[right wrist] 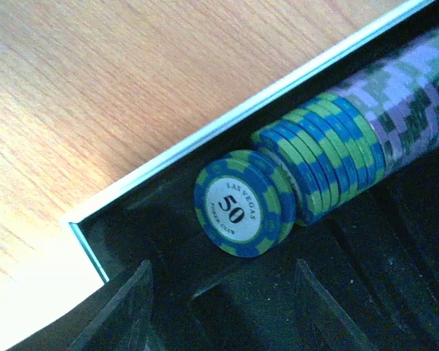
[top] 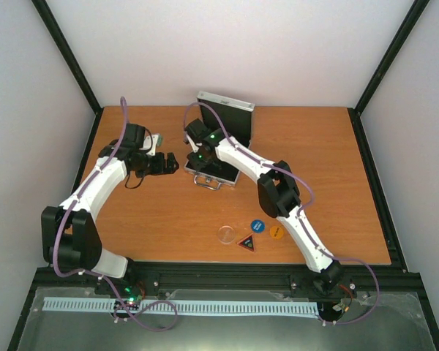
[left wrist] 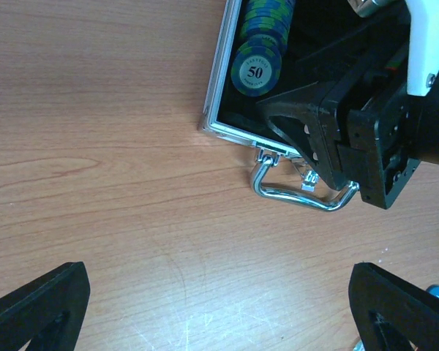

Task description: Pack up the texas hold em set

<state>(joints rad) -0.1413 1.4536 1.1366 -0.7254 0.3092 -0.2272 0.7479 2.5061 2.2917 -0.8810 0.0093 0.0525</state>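
While your right gripper (right wrist: 223, 281) hangs spread and empty inside the silver case (left wrist: 221, 80) at the table's (top: 168, 212) back, one bump could topple that loose end stack of blue-green 50 chips (right wrist: 238, 208). Left gripper (left wrist: 216, 278) gapes empty just beside it. Black lining (right wrist: 366, 241), lid (top: 227, 113) up, chrome handle (left wrist: 300, 196) toward you.

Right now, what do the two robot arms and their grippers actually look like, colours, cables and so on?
The left arm and right arm both have smooth white link shells joined by chunky black joints. A purple cable loops loosely along each. Small green lights glow near the right wrist. The left gripper and right gripper are matte black, with wedge-shaped fingers.
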